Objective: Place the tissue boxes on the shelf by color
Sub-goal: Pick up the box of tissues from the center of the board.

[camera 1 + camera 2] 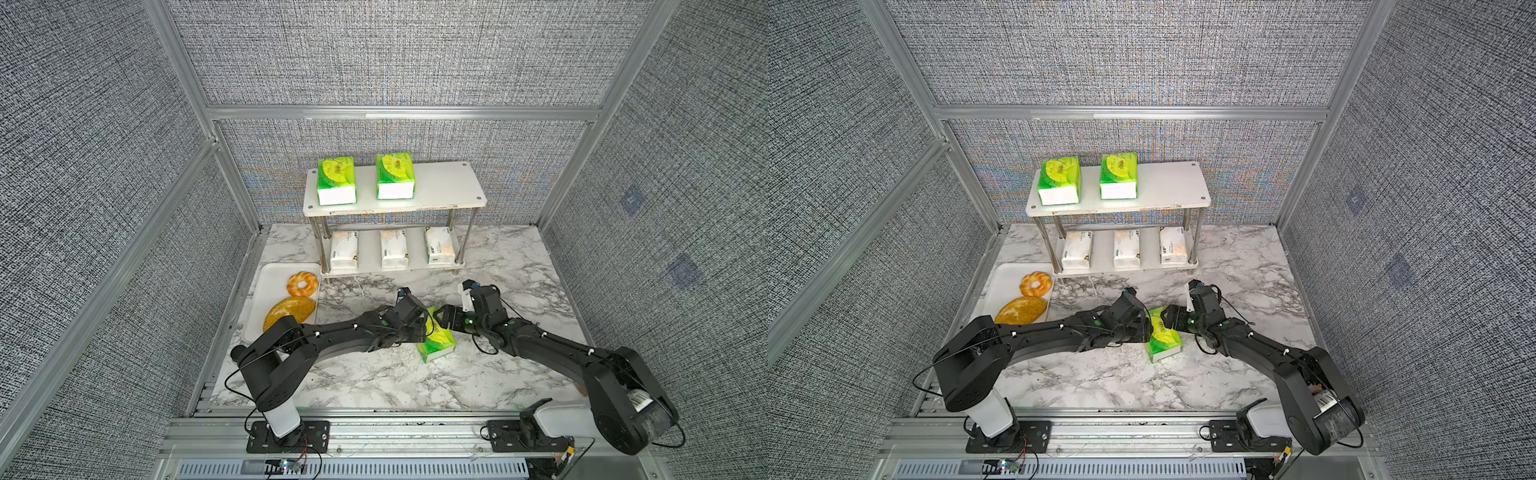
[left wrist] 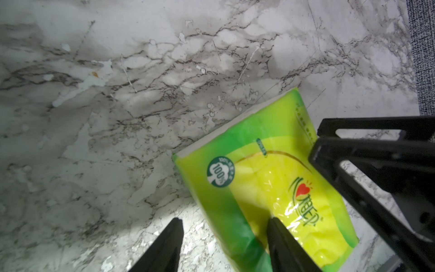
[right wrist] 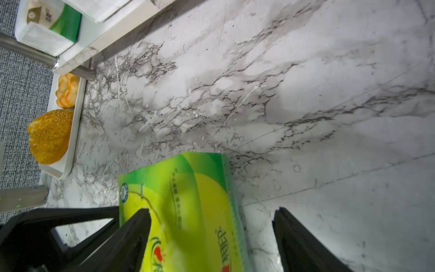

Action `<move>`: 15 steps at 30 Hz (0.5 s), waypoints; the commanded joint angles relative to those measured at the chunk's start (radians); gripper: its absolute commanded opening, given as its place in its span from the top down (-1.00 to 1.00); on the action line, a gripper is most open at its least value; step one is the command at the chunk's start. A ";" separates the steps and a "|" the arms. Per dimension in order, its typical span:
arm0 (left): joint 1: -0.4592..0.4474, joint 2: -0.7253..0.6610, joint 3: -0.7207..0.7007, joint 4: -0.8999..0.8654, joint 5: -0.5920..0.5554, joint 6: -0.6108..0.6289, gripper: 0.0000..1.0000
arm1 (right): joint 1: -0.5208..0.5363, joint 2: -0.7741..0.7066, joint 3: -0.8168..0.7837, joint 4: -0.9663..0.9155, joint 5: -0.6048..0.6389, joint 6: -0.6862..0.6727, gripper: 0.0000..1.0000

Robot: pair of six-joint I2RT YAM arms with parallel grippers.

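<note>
The left gripper (image 2: 223, 221) and right gripper (image 3: 211, 210) face each other nose to nose over a grey-veined white marble tabletop (image 1: 374, 374). Directly between them lies a bright green soft tissue pack with a yellow swoosh (image 1: 438, 345), skewed to the table edge.

Left gripper: jaws part-way apart. One finger (image 2: 282, 242) overlies the pack's wrinkled yellow face. The other finger (image 2: 164, 245) stands off the pack's long edge, with tabletop showing between. The wrist view does not show whether this is a clamp.

Right gripper: jaws wide apart, holding nothing. One finger (image 3: 131, 240) overlaps the pack's face; the other finger (image 3: 296, 242) is clear of its edge.

Beyond the left gripper, on its outer side, a flat white tray (image 1: 266, 291) carries an orange oval bread loaf (image 1: 289, 312) and, farther on, an orange twisted bread ring (image 1: 302, 284).

Farthest beyond both grippers stands the two-tier shelf of white boards on shiny metal legs (image 1: 444, 183). Its upper board bears an end green pack (image 1: 336, 180) on the left gripper's side and a mid-board green pack (image 1: 395, 176). Three white-cream, peach-patched tissue packs (image 1: 394, 249) stand side by side on the lower board.
</note>
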 commanded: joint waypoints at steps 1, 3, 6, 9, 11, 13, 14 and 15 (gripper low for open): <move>0.002 0.004 -0.026 0.002 -0.020 -0.016 -0.17 | -0.007 -0.010 -0.008 -0.013 -0.079 -0.051 -0.75; 0.002 -0.006 -0.057 0.013 -0.022 -0.028 -0.15 | -0.016 -0.011 -0.010 -0.017 -0.115 -0.070 -0.75; 0.002 -0.027 -0.096 0.020 -0.034 -0.042 -0.14 | -0.023 -0.007 -0.012 -0.030 -0.160 -0.099 -0.78; 0.002 -0.046 -0.126 0.026 -0.043 -0.048 -0.14 | -0.031 0.008 -0.018 -0.036 -0.201 -0.107 -0.80; 0.002 -0.055 -0.139 0.027 -0.048 -0.052 -0.14 | -0.034 0.015 -0.024 -0.031 -0.224 -0.109 -0.82; 0.002 -0.061 -0.154 0.032 -0.048 -0.055 -0.14 | -0.035 0.022 -0.032 -0.018 -0.252 -0.106 -0.82; 0.002 -0.063 -0.159 0.035 -0.046 -0.057 -0.14 | -0.035 0.026 -0.035 -0.013 -0.264 -0.106 -0.82; 0.002 -0.065 -0.167 0.039 -0.047 -0.058 -0.14 | -0.036 0.030 -0.039 -0.007 -0.280 -0.103 -0.82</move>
